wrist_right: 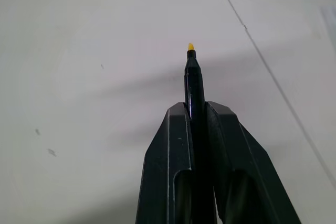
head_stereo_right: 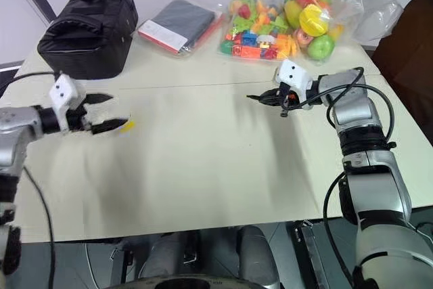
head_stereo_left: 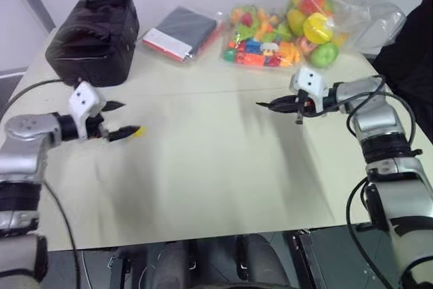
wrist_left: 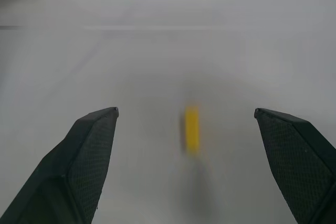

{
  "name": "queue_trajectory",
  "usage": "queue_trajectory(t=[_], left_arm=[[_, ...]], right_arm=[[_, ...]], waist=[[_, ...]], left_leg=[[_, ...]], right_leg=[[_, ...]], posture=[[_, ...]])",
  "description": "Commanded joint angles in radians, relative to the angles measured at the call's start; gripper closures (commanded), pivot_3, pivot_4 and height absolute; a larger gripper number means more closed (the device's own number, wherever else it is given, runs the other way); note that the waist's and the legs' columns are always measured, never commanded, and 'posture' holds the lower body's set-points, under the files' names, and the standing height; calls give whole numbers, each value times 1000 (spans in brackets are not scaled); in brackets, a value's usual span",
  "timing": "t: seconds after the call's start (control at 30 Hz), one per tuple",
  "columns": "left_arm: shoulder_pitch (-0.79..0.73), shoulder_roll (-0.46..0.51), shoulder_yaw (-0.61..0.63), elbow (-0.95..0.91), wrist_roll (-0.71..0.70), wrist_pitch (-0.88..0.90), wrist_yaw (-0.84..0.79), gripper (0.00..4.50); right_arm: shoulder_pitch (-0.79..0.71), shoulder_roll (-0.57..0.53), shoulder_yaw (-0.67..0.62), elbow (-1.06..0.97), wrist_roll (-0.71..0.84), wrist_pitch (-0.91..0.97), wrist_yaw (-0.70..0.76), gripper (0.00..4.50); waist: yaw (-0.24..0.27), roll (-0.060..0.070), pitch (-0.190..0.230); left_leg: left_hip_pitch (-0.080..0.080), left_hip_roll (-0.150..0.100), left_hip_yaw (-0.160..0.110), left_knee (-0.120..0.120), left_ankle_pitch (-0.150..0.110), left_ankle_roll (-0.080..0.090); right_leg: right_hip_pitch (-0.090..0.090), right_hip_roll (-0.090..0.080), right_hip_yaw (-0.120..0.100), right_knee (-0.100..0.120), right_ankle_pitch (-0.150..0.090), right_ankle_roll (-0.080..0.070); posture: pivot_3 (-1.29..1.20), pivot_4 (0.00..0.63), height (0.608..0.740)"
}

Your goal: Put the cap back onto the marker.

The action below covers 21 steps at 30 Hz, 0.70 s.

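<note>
The cap [wrist_left: 192, 128], a short yellow tube, lies on the pale table [head_stereo_left: 203, 167] at the left. My left gripper [head_stereo_left: 126, 119] hovers just over it, open wide; in the left wrist view the cap sits in the gap between the two black fingers [wrist_left: 89, 150], touching neither. At the right, my right gripper [wrist_right: 195, 106] is shut on the marker [wrist_right: 192, 80], a thin black pen with its yellow tip sticking out past the fingertips. The marker [head_stereo_left: 267, 105] is held above the table and points left toward the cap.
Along the table's far edge stand a black bag [head_stereo_left: 95, 32], a flat dark packet in plastic [head_stereo_left: 181, 32], a clear bag of toy blocks [head_stereo_left: 260, 44] and a bag of toy fruit [head_stereo_left: 314, 15]. A seam [head_stereo_left: 203, 91] crosses the tabletop.
</note>
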Motion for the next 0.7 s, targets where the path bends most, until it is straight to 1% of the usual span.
queue_trajectory(t=[0.03,0.13,0.27,0.37,0.7], left_arm=[[48,12,67,-80,-34,2,13,124],[103,-32,114,-106,-67,-3,59,124],[87,-119,154,-55,-129,24,98,124],[51,-154,138,5,-120,3,114,124],[-167,-240,27,364,-8,-176,77,124]], right_arm=[[13,16,-4,-163,56,86,-4,4477],[47,62,0,-272,94,181,-45,4477],[97,113,1,-361,133,247,-93,4477],[126,124,7,-406,150,273,-116,4477],[157,91,1,-497,190,329,-161,4477]], waist=[[7,0,0],[11,0,0],[24,0,0],[25,-1,0],[22,-1,-1]], left_leg=[[0,0,0,0,0,0],[-1,0,0,0,0,1],[-1,0,0,1,0,1],[-1,-1,0,2,0,1],[-1,-3,1,2,0,1]], right_leg=[[0,0,0,0,0,0],[0,-1,0,0,0,0],[-1,-1,0,1,0,0],[0,-1,-1,1,0,0],[0,1,-2,1,0,0]], posture=[[0,150,740],[0,150,740],[0,150,740],[0,150,740],[0,150,740]])
